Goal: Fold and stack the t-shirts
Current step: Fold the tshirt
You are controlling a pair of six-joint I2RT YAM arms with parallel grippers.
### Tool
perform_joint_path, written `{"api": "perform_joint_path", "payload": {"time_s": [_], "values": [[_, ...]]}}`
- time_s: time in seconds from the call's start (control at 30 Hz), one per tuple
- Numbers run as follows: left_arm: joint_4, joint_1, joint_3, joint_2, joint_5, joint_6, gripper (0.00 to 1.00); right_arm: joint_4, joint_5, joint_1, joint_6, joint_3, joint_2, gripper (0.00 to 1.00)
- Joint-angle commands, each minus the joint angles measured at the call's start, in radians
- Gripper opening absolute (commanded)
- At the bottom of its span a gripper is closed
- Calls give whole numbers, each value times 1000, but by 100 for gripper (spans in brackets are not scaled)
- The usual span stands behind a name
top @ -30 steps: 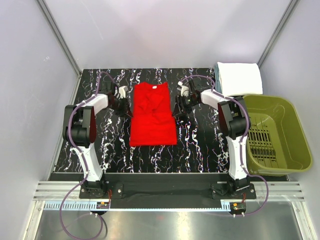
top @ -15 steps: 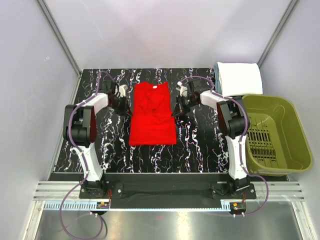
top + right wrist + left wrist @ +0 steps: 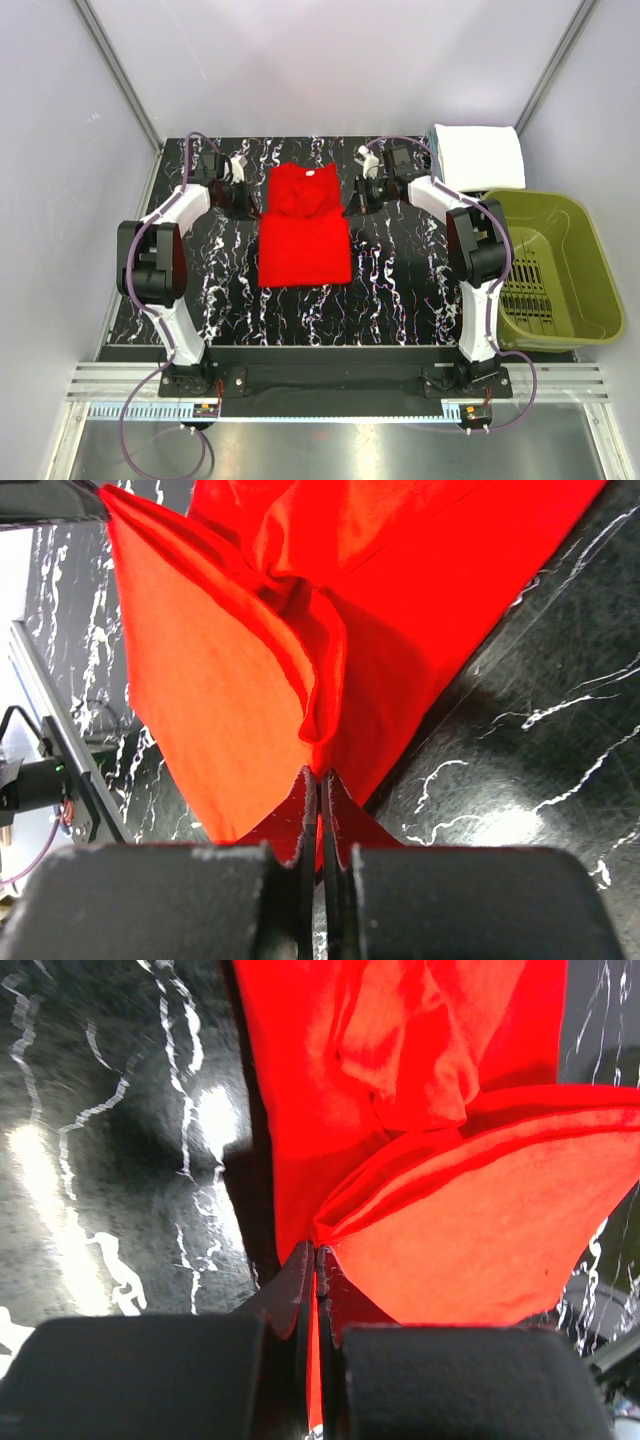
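Mid-table, left pincer [image 3: 316,1260] and right pincer [image 3: 320,780] clamped on red t-shirt [image 3: 303,240] edges, bare tabletop [image 3: 400,290] beside

The red t-shirt [image 3: 303,225] is taking up the middle of the table [image 3: 400,300]. The left gripper [image 3: 245,200] and right gripper [image 3: 358,193] are clamping its two side edges, so both arms are blocking the flanks of the cloth. Bare tabletop is lying free along the near edge below the hem, and in a strip at the far left beside the wall [image 3: 60,200]. At the far right corner the folded white t-shirt [image 3: 480,157] is sitting just beside the olive basket [image 3: 548,262]. Together they are narrowing the passage behind the right arm.
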Motion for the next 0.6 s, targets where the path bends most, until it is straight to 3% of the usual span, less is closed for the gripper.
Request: {"api": "perform_joint_path", "payload": {"time_s": [0.0,0.27,0.4,0.43,0.47,0.5,0.57], "values": [[72,25,48,-25,-38,-15,0,6,41,0,-15,65,28,0],[19,42,169,178,28,-4,0,-9,67,-8,-13,157,137,0],[15,43,229,228,54,-3,6,-12,99,-14,-10,186,174,4],[7,43,241,245,54,-3,8,-14,101,-14,-6,202,180,7],[3,43,252,247,56,-3,21,-26,104,-15,-3,212,187,18],[-4,45,269,250,48,-1,27,-37,110,-17,0,225,194,25],[-23,46,287,238,33,0,30,-81,142,-18,11,255,196,36]]}}
